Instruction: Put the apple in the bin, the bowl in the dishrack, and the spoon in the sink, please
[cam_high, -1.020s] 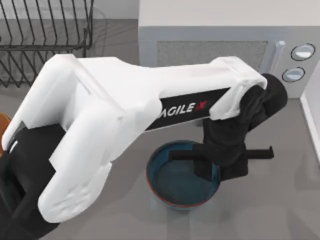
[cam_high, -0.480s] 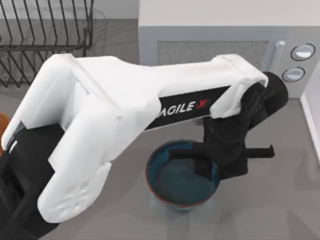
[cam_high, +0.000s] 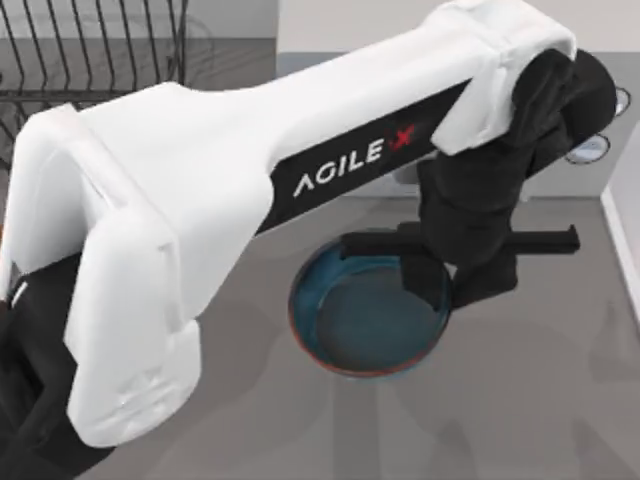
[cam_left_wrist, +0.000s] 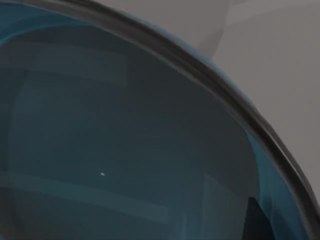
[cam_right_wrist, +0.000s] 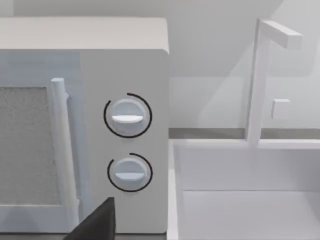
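Top view: my left arm reaches across the table from the lower left, and the left gripper (cam_high: 452, 290) sits at the right part of the rim of the bowl (cam_high: 365, 325). Its black fingers (cam_high: 425, 285) come down over that rim, so they look clamped on it, though the wrist hides the exact contact. Compared with a second ago the arm has risen toward the camera: its white link looks larger and now covers most of the microwave (cam_high: 600, 120) front, where before the door mesh and both knobs were plain to see. The bowl has come up with it; it sits slightly higher in the picture, looks a little bigger, and appears tilted, with a faint shadow on the grey table (cam_high: 540, 400) beneath it. It is still in front of the microwave, well apart from the dishrack (cam_high: 90, 50), which stands at the far left behind the arm.

The left wrist view looks straight into the bowl (cam_left_wrist: 125, 150): glossy teal inside, the dark rim curving across, grey table beyond it.

The right wrist view faces the microwave (cam_right_wrist: 125, 65) with its two round knobs (cam_right_wrist: 127, 116), and just beside it the white sink (cam_right_wrist: 245, 200) with its square tap (cam_right_wrist: 260, 80). A dark tip of the right gripper (cam_right_wrist: 97, 222) shows at the lower edge; I cannot tell how its fingers stand.
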